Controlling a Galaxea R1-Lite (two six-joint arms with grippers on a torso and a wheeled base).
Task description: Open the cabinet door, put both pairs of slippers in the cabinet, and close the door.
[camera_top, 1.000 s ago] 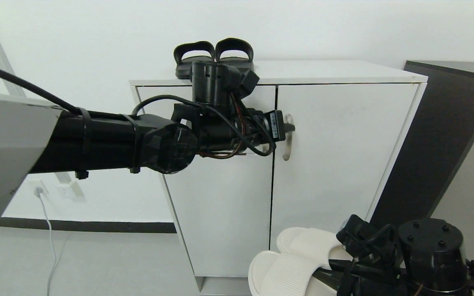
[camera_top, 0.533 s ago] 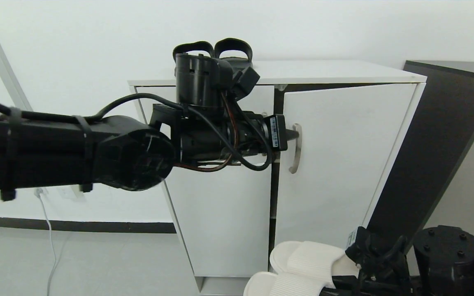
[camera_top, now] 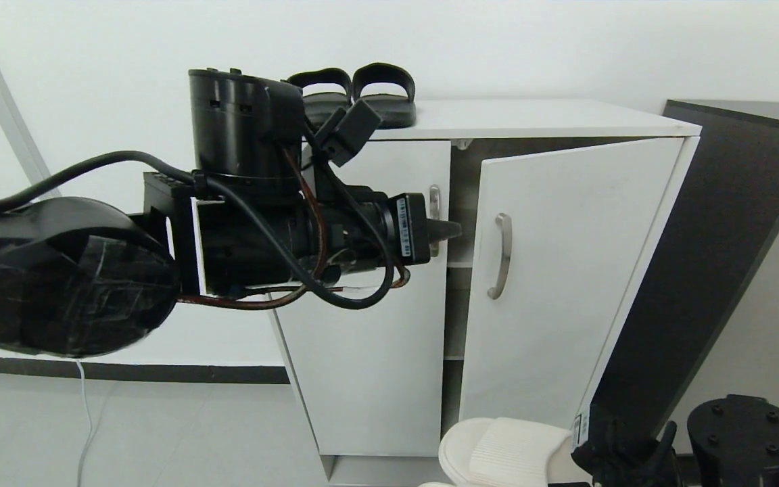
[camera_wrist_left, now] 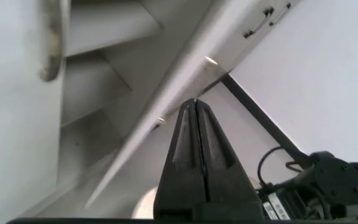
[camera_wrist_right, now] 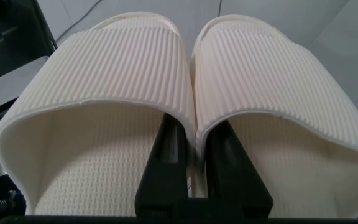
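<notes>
White cabinet [camera_top: 565, 116] panels are now seen parted: the right door [camera_top: 565, 270] is swung well out from the frame, where a second ago it was shut and half a second ago only a narrow crack was shown. A dark gap with a shelf edge [camera_top: 458, 264] is exposed between the two doors. The left gripper [camera_top: 454, 230], earlier set against the right door's handle [camera_top: 501, 256], has been drawn back off it and is held apart from it, in front of the left door's handle [camera_top: 435, 203]. Its fingers [camera_wrist_left: 185, 149] are pressed flat together with nothing between them. The white slippers [camera_top: 498, 443] have been shifted toward the bottom edge of the head view, along with the right arm. They are carried side by side by the right gripper [camera_wrist_right: 194, 158], one finger slid into each slipper and both clamped on the adjoining inner walls.

The black slippers [camera_top: 376, 91] are set side by side at the left rear of the cabinet top, partly hidden by the left wrist. The left door [camera_top: 369, 365] is shut. A dark grey panel [camera_top: 734, 237] is stood just beside the cabinet's right side. A black skirting strip [camera_top: 126, 372] is run along the wall, and a grey cable [camera_top: 82, 419] is trailed down to the floor on the left. The opening is partly covered by the half-open right door, and the left gripper's tip is held before its left edge.
</notes>
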